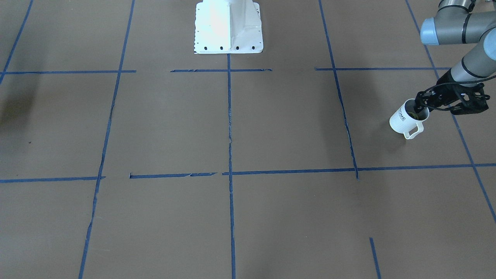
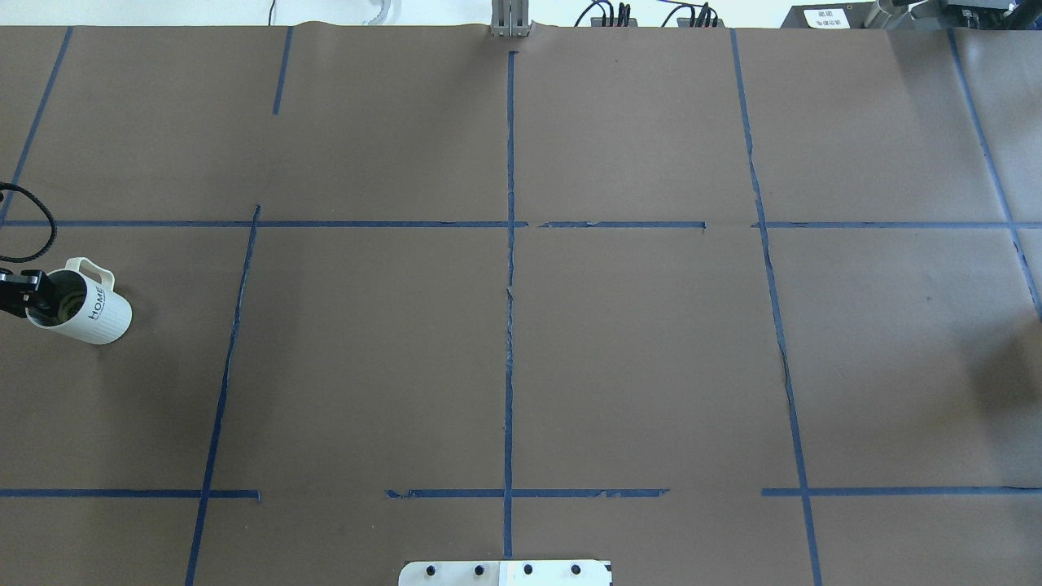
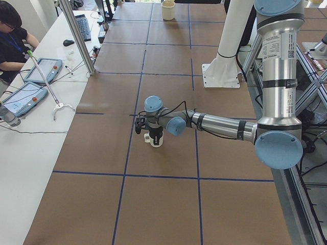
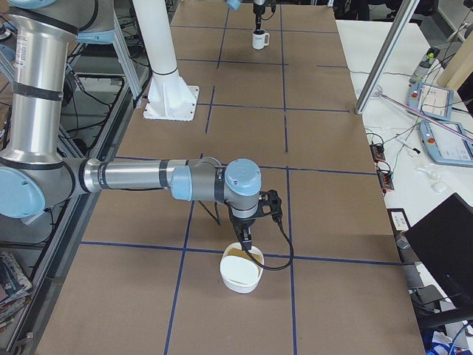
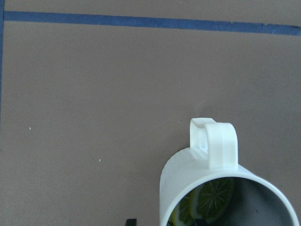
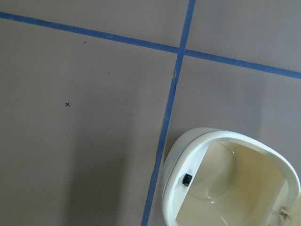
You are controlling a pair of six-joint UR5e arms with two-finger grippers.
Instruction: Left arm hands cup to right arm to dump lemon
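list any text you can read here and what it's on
"HOME": on the cup.
Arm sticker: too small to read.
Box label beyond the table's far edge: blurred.

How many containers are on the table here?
2: the cup at the left end of the table, and a cream bowl at its right end. Nothing suggests that another is hidden.
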